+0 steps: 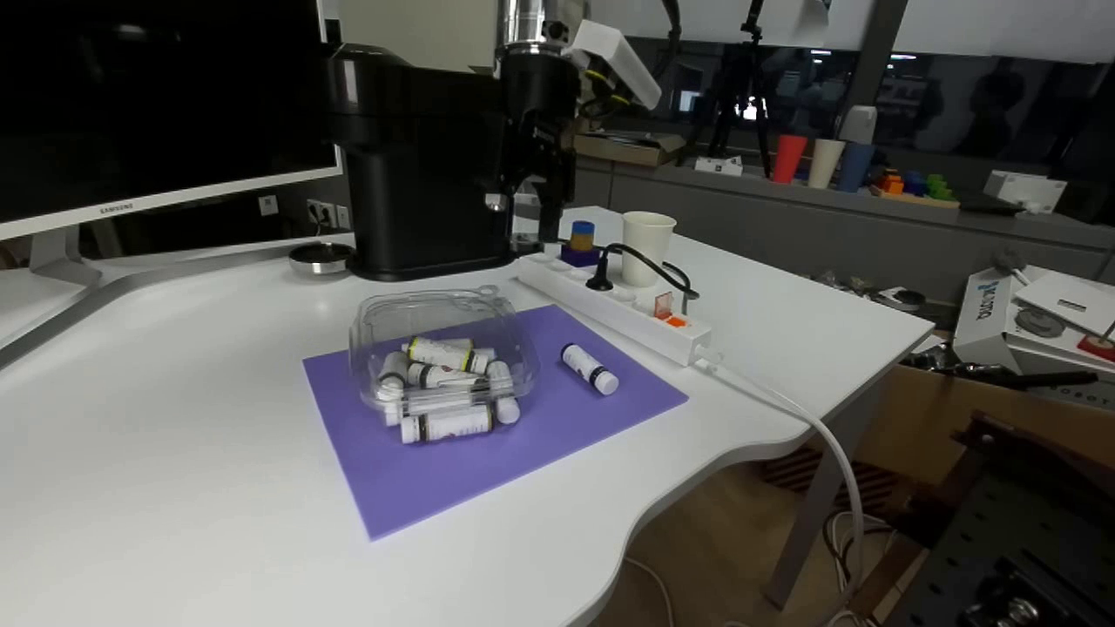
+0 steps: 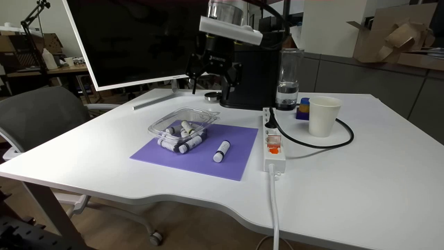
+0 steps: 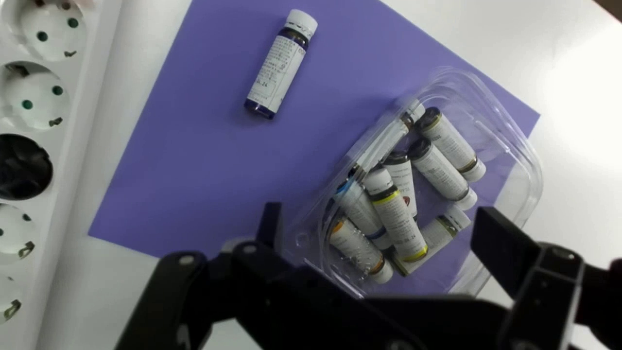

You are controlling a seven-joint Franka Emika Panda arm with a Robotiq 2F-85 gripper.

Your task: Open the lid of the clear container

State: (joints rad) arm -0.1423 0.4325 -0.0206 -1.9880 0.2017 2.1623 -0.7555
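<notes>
- One gripper (image 3: 379,226) hangs above the table (image 1: 192,470), spread wide and pinching nothing.
- Locate the clear container (image 3: 430,206) on the purple mat (image 1: 531,444); its lid (image 1: 435,322) seems to be on. Whether it is latched, I cannot tell from where I stand.
- Align over the projecting tab (image 1: 489,291), descend slowly, then pinch and lift.
- Caution: clear plastic may flex; raise gently to avoid spilling the bottles (image 3: 398,223) inside.

white tabletop (image 2: 333,184), plain purple mat (image 3: 214,160), colourless clear container (image 3: 522,155), white-capped tubes (image 3: 397,221), some banded yellow, blue or orange
</notes>
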